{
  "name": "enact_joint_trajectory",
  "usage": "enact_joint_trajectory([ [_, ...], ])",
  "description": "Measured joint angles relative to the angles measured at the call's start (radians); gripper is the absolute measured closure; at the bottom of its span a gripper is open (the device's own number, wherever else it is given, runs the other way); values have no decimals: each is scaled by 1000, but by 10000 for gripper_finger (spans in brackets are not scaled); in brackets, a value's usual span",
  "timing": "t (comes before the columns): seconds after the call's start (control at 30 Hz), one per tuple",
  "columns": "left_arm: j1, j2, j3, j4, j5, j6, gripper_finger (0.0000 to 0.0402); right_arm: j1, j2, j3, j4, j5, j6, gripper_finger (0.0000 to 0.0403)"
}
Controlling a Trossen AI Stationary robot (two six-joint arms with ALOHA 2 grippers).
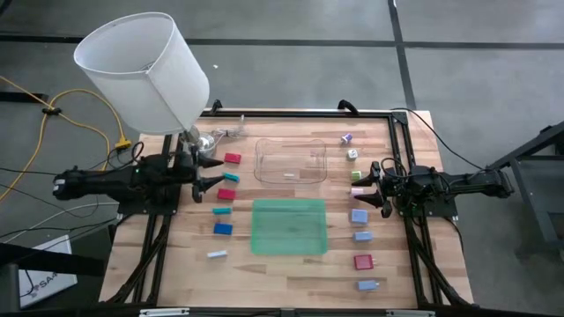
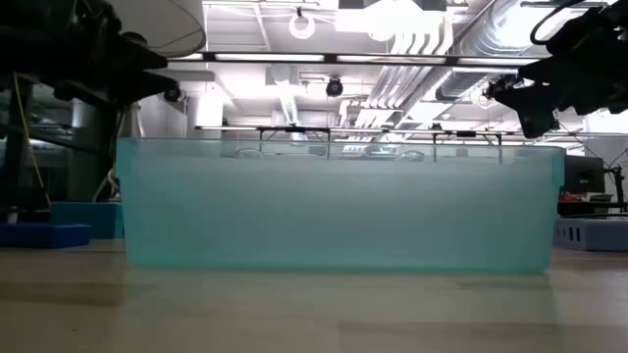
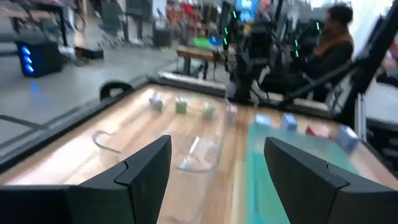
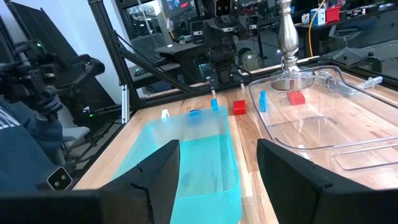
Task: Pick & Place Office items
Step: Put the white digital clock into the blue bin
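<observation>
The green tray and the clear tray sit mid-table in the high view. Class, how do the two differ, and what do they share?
The green tray is tinted and translucent, while the clear tray is colourless. The green tray lies nearer the table's front edge; the clear tray lies farther back, towards the lamp. The green tray looks squarer, the clear tray wider with rounded corners. Both are shallow, open-topped and lie between the two rows of blocks.

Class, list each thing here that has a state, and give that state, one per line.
Left end effector: open, empty, above the table's left side.
Right end effector: open, empty, above the right side.
Green tray: upright, empty.
Clear tray: upright, apparently empty.
Lamp: upright.
</observation>
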State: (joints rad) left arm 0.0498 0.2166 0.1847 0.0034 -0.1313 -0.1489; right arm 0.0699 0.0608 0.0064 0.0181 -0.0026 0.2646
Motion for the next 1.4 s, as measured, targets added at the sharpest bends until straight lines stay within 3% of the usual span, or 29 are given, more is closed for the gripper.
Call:
enact_joint_trajectory([
  [0.2,-119,154,112,-58,-20,22,151,0,0,0,0,0,0,201],
  [0.33,-269,224,142,-66,-116,23,151,0,0,0,0,0,0,201],
  [0.67,-769,342,152,-54,-662,-50,151,0,0,0,0,0,0,201],
  [0.83,-944,404,154,-46,-845,-92,151,0,0,0,0,0,0,201],
  [1.0,-1003,451,186,-44,-861,-90,151,0,0,0,0,0,0,201],
  [1.27,-964,594,304,-49,-745,-8,151,0,0,0,0,0,0,201],
  [1.4,-940,669,355,-103,-690,-64,151,0,0,0,0,0,0,201],
])
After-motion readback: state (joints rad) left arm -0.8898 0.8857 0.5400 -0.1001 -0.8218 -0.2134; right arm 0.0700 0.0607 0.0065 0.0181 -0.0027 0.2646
